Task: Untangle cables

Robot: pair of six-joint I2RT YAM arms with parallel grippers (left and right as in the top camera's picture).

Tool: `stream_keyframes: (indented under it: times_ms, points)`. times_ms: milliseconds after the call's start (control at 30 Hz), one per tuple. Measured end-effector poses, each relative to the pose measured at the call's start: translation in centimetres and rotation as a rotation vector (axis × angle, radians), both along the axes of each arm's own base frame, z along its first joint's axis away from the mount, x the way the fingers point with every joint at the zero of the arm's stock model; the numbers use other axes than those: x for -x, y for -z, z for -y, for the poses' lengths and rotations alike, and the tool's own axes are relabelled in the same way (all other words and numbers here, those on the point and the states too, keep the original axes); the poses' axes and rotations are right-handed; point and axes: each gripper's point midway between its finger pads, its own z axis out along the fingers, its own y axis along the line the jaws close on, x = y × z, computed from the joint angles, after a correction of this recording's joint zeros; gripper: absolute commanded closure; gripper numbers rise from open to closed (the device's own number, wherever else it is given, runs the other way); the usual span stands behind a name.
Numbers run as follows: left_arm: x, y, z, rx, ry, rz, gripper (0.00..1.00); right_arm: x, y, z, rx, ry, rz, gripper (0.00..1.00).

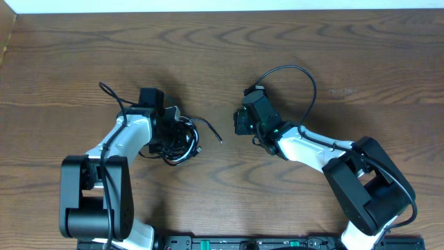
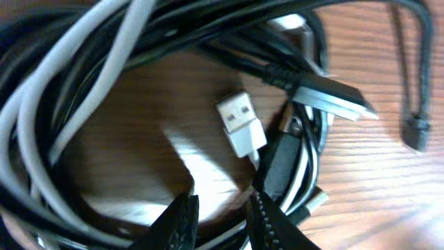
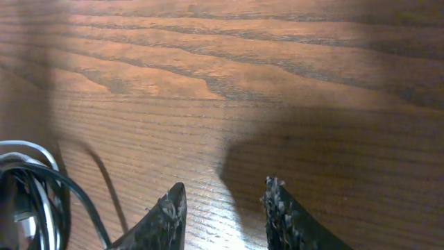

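My left claw parted slightly, low over tangled cables, white USB plug just ahead; nothing clamped. My right claw wider open, empty, above desk.

The table is brown wood with open grain and a soft sheen. The cables have smooth plastic jackets, the black faintly glossy, the white matt. Inside the coil, toward 3 o'clock, a white plastic plug ends in bright metal. At 6 o'clock in the right wrist view, the fingers of the right gripper look black and gritty.
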Motion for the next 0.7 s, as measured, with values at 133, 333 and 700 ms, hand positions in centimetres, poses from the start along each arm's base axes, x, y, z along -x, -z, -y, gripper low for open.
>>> stream_keyframes:
  times_ms: [133,333,700]
  points:
    - [-0.1,-0.2,0.9,0.058,0.017,0.012,0.71,0.0,0.0,0.0,0.0,0.0,0.0,0.67]
    - [0.2,-0.4,1.4,0.089,0.03,0.004,0.71,0.0,0.0,0.0,0.0,0.0,0.0,0.67]
    - [0.3,-0.3,1.3,0.08,0.029,0.003,0.76,0.0,0.0,0.0,0.0,0.0,0.0,0.67]
